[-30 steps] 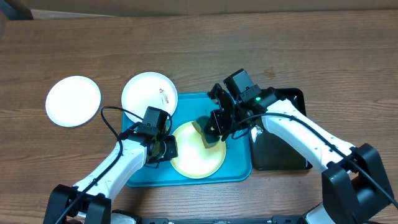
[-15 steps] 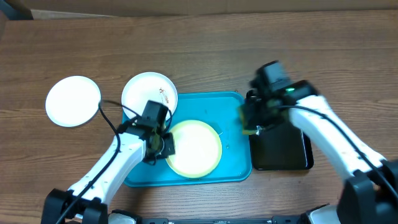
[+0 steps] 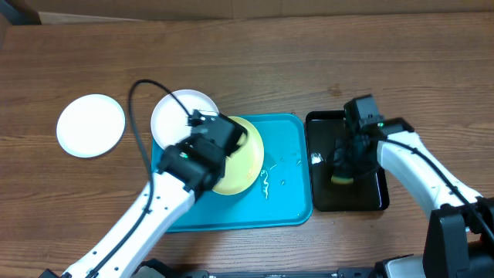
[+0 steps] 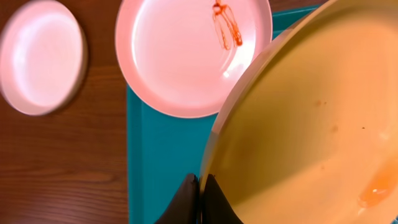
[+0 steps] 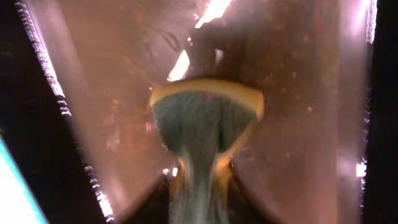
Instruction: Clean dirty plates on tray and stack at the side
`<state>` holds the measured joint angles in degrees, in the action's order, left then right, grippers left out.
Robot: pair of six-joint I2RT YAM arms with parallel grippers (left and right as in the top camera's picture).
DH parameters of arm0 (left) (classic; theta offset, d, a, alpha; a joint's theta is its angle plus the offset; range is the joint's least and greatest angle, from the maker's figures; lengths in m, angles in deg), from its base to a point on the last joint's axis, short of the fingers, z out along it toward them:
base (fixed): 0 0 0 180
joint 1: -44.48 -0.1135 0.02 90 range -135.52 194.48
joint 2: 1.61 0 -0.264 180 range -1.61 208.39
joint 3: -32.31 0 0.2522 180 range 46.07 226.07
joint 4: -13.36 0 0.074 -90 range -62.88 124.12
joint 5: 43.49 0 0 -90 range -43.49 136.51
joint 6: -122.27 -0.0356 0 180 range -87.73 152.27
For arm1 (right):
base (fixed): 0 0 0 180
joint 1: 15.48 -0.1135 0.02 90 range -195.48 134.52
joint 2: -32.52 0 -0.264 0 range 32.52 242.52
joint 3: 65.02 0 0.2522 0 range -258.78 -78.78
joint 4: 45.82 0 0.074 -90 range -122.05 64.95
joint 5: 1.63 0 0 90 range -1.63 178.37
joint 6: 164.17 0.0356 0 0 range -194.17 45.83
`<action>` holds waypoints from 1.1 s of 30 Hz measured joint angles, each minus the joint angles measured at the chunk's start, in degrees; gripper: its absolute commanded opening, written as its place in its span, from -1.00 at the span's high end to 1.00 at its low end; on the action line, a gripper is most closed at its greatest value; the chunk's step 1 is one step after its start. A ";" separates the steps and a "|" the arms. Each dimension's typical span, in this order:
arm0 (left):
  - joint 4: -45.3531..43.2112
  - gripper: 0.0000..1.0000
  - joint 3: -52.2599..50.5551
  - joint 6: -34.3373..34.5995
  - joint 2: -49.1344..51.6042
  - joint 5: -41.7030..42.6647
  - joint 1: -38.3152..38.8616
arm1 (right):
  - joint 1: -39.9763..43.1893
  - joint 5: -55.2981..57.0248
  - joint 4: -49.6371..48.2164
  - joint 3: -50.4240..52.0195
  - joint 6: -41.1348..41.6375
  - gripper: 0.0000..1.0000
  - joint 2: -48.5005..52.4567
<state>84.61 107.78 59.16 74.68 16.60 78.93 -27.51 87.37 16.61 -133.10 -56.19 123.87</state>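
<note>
1. Since half a second ago, the pale yellow-green round plate (image 3: 245, 158) has risen off the floor of the large turquoise rectangular plastic tray (image 3: 289, 205). It now hangs tilted over the tray's ten o'clock part, its rim clamped between the left fingers (image 4: 194, 194).
2. Meanwhile the right fingers (image 3: 345, 164) have swung to three o'clock, over the small glossy black tray (image 3: 372, 197). They are opening around a yellow-and-green sponge (image 5: 205, 118) down at its floor.
3. A smeared white round plate (image 4: 186, 56) overlaps the turquoise tray's ten o'clock corner, partly hidden by the lifted plate.
4. A plain white round plate (image 3: 91, 125) lies apart at nine o'clock on the brown wooden counter (image 3: 309, 62).
5. White foam streaks (image 3: 267, 181) mark the turquoise floor.
6. A black cable (image 3: 137, 100) loops beside the smeared plate.
</note>
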 measured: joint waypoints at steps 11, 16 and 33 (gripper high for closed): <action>1.07 0.92 0.00 0.17 0.00 -32.61 20.17 | 0.00 0.59 -4.09 4.74 -0.02 -0.58 0.00; 1.07 0.92 0.00 0.17 0.00 -39.50 23.69 | 0.00 0.59 -5.92 6.32 -0.09 0.92 0.00; -3.30 0.91 0.00 0.17 0.00 -43.12 21.09 | 0.00 1.20 -7.54 7.89 -0.02 -1.00 -0.02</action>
<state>81.31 107.78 59.34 74.68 -26.52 100.03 -27.51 88.57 9.07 -125.21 -56.21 123.84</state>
